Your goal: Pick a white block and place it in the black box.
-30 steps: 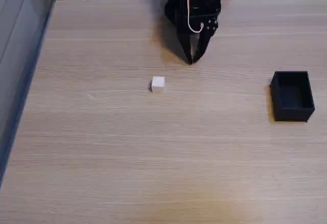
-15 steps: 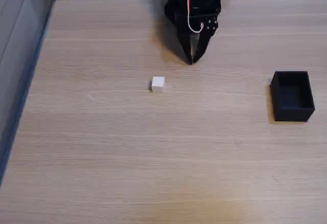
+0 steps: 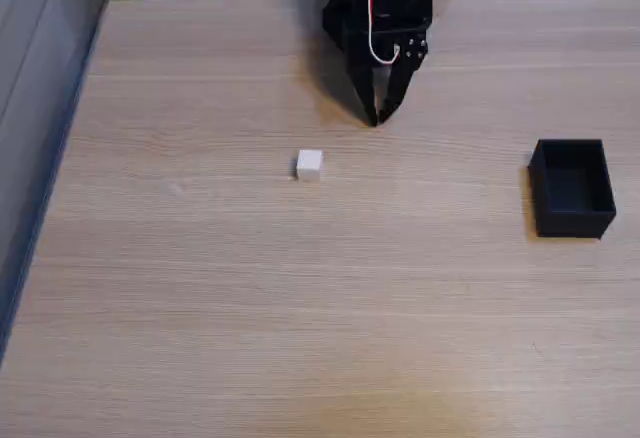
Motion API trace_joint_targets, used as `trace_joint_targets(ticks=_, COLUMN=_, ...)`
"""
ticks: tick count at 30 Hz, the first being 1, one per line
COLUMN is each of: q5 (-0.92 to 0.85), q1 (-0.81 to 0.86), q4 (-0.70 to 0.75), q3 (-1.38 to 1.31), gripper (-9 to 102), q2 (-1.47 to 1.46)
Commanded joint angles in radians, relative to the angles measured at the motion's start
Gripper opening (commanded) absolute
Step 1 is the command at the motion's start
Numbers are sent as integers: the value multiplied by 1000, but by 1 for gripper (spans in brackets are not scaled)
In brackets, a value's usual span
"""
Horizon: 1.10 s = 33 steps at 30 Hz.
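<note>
White block [image 3: 309, 164] sits alone on the table [image 3: 300, 308] — gripper [image 3: 377, 117] near it, jaws nearly closed, empty — black box [image 3: 572, 186] well apart.

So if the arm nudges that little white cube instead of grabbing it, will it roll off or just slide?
The white cube sits flat on one face, so it would probably slide, not roll. It looks small and matte, so likely light, and a sideways nudge could spin it on the smooth wooden table. Its squat shape makes tipping unlikely. The gripper stands apart from it.

Pincer [image 3: 378, 116] tips together, empty; white block [image 3: 309, 164] lower-left, black box [image 3: 572, 187] far right.
</note>
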Motion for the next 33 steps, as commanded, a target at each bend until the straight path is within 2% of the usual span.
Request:
trace_joint_targets(ticks=1, q5=-3, q1=-3, q4=5, q3=14, gripper=0, q2=5)
trace_joint_targets(ticks=10, q5=-34, q1=44, q4=43, q3=-124, gripper=0, q2=-101)
trace_joint_targets(ticks=14, q5=-140, q1=95, q4=60, q3=-242, gripper=0, q2=-230)
trace_joint_targets(ticks=23, q5=-221, q1=258, q4=-9, q3=-422, gripper=1, q2=-514)
trace_joint_targets(ticks=33, q5=-265, q1=439, q4=-218, q3=-506, gripper=20, q2=-813)
